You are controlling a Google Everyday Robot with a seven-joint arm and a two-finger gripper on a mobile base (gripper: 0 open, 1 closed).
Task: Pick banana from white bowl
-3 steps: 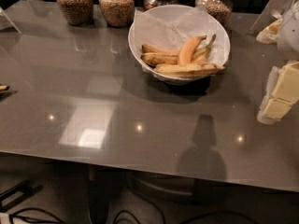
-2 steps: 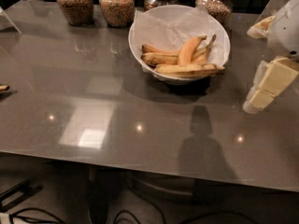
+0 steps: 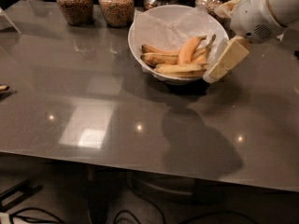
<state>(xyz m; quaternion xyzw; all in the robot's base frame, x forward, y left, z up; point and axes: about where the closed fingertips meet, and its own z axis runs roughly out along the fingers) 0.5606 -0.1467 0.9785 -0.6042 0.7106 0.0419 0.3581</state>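
We're on the approach: the claw [image 3: 213, 45] hovers open over the large round white bowl's [image 3: 136, 43] right rim. The long, pale, brown-blotched banana [image 3: 180, 69] lies just left of it, inside. Next: dip in, straddle it, close.

**Glossy grey desk under spot lights**

A wide grey desk [image 3: 93, 101] fills the view. Its polished top mirrors a pale rectangular patch of light [image 3: 88, 132] and several small bright spots [image 3: 138, 126]. Four glass jars [image 3: 74, 3] of grains line its far edge against a dark background. Below the near edge lies a dim floor [image 3: 261, 209] with black cables [image 3: 28, 213]. The end effector [image 3: 215, 43] hangs over the desk's right side, fingers spread apart.
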